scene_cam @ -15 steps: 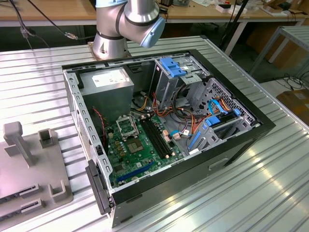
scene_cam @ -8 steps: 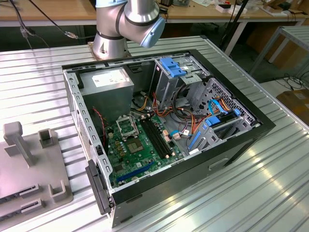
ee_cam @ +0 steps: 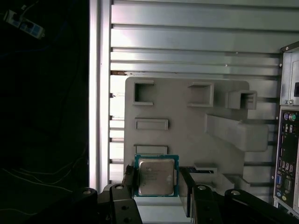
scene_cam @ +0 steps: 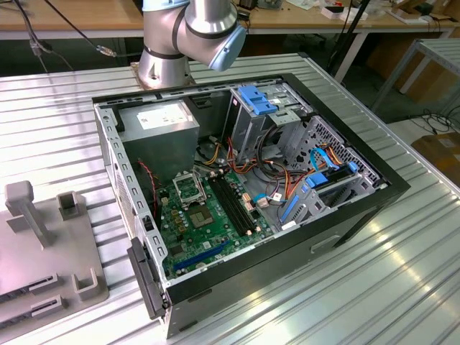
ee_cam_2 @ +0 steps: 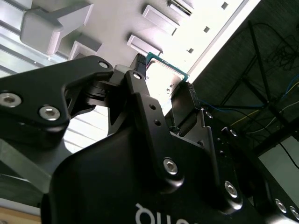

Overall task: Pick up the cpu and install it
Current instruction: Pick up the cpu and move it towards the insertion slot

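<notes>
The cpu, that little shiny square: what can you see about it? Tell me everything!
The cpu is a small flat square. It has a dull silver metal lid with faint print, set on a thin green board that peeks out as a border all round. The hand grips it by two opposite edges, with a black finger on each side. Its metal face is turned toward the first wrist view's camera. It looks clean and whole. Behind it lies the pale grey tray.

The case [scene_cam: 363, 205] stands open on top — inside, power-supply box [scene_cam: 159, 123] and memory slots [scene_cam: 234, 204] flank the socket frame [scene_cam: 188, 189], cables [scene_cam: 279, 175] crowd beyond.
</notes>
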Robot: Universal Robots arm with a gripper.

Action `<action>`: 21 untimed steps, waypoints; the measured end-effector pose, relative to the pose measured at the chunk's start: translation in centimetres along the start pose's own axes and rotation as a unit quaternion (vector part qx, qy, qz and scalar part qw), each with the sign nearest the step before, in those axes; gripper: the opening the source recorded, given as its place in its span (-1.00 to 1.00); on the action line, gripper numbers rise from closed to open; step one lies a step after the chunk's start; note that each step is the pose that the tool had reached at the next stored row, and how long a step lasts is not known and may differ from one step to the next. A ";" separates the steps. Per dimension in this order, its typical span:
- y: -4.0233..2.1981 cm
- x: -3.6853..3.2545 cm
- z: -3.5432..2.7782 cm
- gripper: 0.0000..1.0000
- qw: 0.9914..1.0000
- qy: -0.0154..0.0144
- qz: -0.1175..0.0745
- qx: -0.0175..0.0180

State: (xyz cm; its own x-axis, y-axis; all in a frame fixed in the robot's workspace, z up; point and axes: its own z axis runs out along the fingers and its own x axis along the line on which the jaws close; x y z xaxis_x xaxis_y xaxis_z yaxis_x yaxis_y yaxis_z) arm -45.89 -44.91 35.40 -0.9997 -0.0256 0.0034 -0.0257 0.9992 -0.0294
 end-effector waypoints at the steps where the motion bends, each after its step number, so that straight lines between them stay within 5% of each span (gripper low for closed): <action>1: 0.00 0.00 -0.04 -0.06 1.000 0.000 0.000 0.000; 21: -0.02 0.01 -0.81 -0.06 1.000 0.000 0.000 -0.001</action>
State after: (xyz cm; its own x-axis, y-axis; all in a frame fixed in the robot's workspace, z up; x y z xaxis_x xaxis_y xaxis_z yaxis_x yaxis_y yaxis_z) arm -45.89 -44.91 36.21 -0.9997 -0.0255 0.0033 -0.0256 0.9993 -0.0267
